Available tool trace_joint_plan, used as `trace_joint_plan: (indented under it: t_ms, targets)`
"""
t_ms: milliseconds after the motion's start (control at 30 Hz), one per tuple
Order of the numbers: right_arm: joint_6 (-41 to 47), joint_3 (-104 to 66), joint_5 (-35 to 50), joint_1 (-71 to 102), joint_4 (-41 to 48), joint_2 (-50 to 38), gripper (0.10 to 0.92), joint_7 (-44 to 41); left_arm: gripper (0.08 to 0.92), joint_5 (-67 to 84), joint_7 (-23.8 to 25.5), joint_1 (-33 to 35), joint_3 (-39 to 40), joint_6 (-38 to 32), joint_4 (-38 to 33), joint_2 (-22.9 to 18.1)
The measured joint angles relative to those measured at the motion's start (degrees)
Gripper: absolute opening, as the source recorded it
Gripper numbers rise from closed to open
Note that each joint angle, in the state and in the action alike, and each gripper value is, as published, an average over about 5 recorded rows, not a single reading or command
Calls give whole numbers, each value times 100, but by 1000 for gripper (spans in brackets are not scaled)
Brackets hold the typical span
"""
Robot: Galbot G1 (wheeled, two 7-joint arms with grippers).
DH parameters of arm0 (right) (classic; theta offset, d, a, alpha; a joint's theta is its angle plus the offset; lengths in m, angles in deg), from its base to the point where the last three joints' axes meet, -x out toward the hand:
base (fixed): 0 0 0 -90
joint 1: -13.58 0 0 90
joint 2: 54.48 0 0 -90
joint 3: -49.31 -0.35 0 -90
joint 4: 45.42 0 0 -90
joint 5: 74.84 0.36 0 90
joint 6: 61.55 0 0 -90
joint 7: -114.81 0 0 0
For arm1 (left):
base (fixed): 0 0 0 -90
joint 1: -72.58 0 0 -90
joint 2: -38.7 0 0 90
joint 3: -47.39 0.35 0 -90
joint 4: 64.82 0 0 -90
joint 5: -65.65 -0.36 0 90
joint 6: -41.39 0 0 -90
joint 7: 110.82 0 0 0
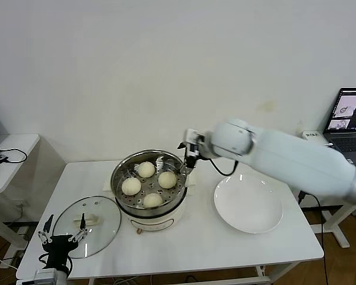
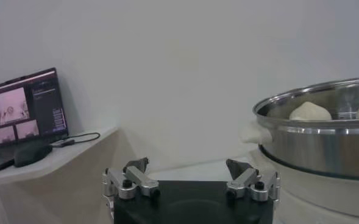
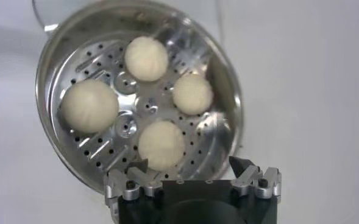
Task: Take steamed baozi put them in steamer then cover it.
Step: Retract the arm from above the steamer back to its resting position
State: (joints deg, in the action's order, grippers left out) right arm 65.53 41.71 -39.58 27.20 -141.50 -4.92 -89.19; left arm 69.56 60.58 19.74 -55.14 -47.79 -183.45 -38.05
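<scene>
Now four baozi (image 3: 161,143) lie below the open right gripper (image 3: 191,173).

Four baozi in the open steamer, cover off beside it

The steamer (image 1: 149,205), a shiny steel pot on a cream-white base, stands mid-table; four smooth cream-white steamed baozi (image 1: 146,170) sit apart on its perforated tray. The cover (image 1: 86,224), clear glass with a cream-white handle, lies flat near the table's front-left corner.

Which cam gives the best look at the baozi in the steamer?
Right wrist view: it looks straight down into the steamer, all four baozi unobstructed. Head view also shows four, smaller. Left wrist view sees only two tops over the rim.
</scene>
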Motion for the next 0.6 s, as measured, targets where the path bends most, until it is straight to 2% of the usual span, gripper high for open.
trace_joint_plan:
  t_ms: [167, 300, 433, 600]
  targets:
    - [-729, -1442, -108, 1538, -594, -727, 823, 710, 823, -48, -19, -64, -28, -30, 78, 44]
    - [-1433, -2935, -483, 3050, -866, -964, 823, 1030, 823, -168, -54, -145, -33, -75, 188, 102]
    - [-2192, -4461, -1002, 4589, -999, -803, 823, 1187, 823, -433, -117, -249, -49, -159, 373, 177]
    - [-3079, -6200, -1616, 6402, -1039, -177, 823, 1253, 823, -1136, -225, -401, -125, -332, 702, 308]
